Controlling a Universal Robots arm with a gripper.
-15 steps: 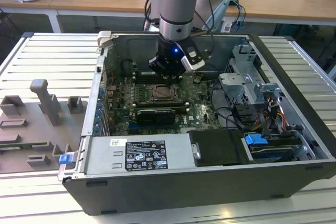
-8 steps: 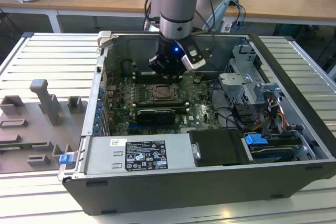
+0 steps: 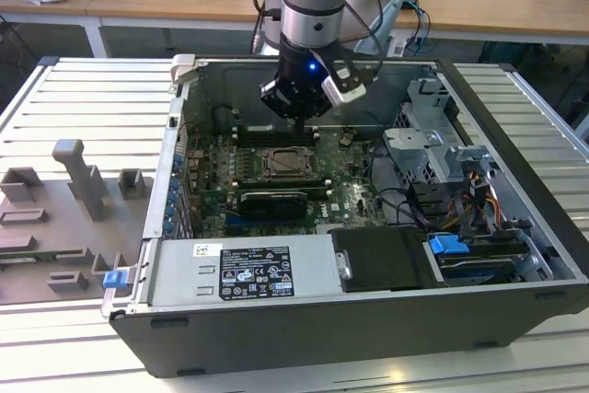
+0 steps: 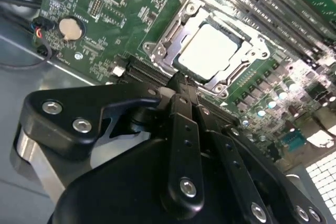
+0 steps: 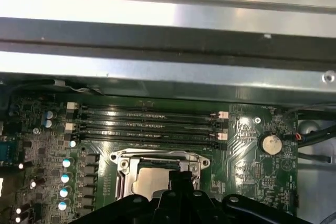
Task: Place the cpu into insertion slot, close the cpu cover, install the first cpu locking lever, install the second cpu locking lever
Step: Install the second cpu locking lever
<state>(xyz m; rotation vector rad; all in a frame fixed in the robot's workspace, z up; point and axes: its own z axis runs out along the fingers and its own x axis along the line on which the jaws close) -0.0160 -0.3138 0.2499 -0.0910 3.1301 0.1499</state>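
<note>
1. The gripper point(image 3: 301, 109) hangs inside the open computer case point(image 3: 515, 255), above the green motherboard point(image 3: 216, 167) and just over the far edge of the insertion slot point(image 3: 285, 165) in the exterior view.
2. In the second wrist view the jaws are pressed together – the two black fingers point(image 4: 185, 129) meet in one narrow tip and nothing is between them.
3. The cpu point(image 4: 212, 52) lies flat in the insertion slot, its pale metal top facing up.
4. The cpu cover point(image 4: 167, 35) is down around the chip – its silver frame lies flat on all sides, and the chip shows through the square window.
5. The tip of the fingers is near one edge of the cover; I cannot tell if it touches.
6. In the first wrist view, four long black memory slots point(image 5: 147, 124) run beside the socket, and a round coin battery point(image 5: 271, 144) sits on the board apart from them.
7. In the exterior view, grey plastic fixtures point(image 3: 78, 181) stand on the ribbed metal table point(image 3: 83, 89), at the exterior view's left of the case.
</note>
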